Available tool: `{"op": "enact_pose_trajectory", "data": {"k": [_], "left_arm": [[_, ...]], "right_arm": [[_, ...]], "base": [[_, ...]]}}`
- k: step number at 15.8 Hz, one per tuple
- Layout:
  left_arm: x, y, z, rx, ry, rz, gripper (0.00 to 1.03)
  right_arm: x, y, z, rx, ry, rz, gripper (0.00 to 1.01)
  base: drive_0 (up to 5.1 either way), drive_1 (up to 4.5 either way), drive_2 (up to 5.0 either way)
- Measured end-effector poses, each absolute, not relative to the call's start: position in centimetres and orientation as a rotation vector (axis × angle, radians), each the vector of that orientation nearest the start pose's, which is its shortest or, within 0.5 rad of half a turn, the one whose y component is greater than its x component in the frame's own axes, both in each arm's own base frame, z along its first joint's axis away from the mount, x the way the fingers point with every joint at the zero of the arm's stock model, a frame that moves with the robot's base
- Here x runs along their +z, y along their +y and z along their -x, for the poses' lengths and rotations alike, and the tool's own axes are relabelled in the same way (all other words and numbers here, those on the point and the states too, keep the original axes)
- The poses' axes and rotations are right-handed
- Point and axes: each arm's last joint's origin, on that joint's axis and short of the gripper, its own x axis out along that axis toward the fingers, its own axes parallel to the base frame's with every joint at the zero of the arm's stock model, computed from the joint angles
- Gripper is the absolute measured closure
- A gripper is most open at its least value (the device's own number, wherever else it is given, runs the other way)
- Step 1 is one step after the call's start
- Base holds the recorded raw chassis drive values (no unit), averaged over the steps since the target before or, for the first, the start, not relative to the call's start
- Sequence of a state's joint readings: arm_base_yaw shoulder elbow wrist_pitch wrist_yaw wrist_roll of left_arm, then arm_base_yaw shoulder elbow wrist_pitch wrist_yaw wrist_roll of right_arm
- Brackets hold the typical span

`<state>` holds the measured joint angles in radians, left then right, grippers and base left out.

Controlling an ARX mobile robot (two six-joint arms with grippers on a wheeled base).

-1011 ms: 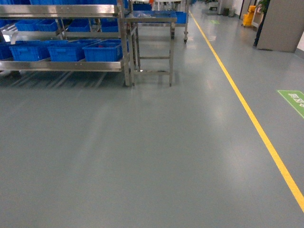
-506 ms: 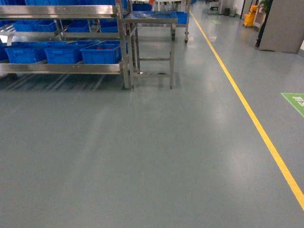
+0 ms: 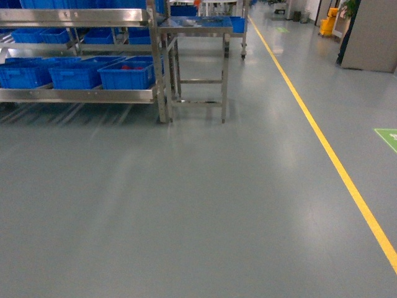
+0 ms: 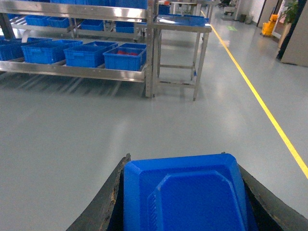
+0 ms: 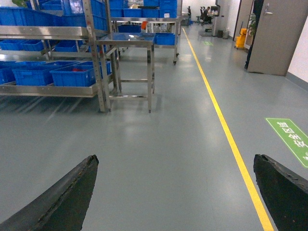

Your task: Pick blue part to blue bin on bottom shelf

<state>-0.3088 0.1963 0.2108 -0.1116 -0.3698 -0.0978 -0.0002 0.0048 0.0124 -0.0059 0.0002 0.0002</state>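
In the left wrist view my left gripper (image 4: 183,162) is shut on the blue part (image 4: 187,195), a flat blue piece with chamfered corners that fills the gap between the dark fingers. My right gripper (image 5: 175,159) is open over bare floor, holding nothing. Far ahead, the bottom shelf (image 3: 74,95) of a steel rack carries at least four blue crates in a row. One is a blue bin (image 3: 75,74) (image 4: 86,54), and the rightmost crate (image 3: 127,74) shows red items inside. Neither gripper shows in the head view.
A small steel table (image 3: 197,25) stands against the rack's right end, with more blue crates behind it. A yellow floor line (image 3: 329,155) runs along the right, beside a green floor sign (image 3: 388,138). A grey cabinet (image 3: 372,31) stands far right.
In the head view the rack, crates and steel table have slid left and slightly down, while the green floor sign has moved right. No gripper appears in the earlier frames.
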Motion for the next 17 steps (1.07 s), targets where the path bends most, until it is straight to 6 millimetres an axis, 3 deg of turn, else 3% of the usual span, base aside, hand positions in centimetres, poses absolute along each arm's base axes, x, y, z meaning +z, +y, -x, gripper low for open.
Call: {"op": "enact_pose_trajectory", "data": {"k": [17], "left_arm": [[20.89,-2.02,-9.79,0.066,0.093,0.064,0.59]], "right_arm": [[16.68,0.0,-9.72,0.0,-0.002,0.0,0.03]], "base": [[-0.1,4.23,-4.4]]}}
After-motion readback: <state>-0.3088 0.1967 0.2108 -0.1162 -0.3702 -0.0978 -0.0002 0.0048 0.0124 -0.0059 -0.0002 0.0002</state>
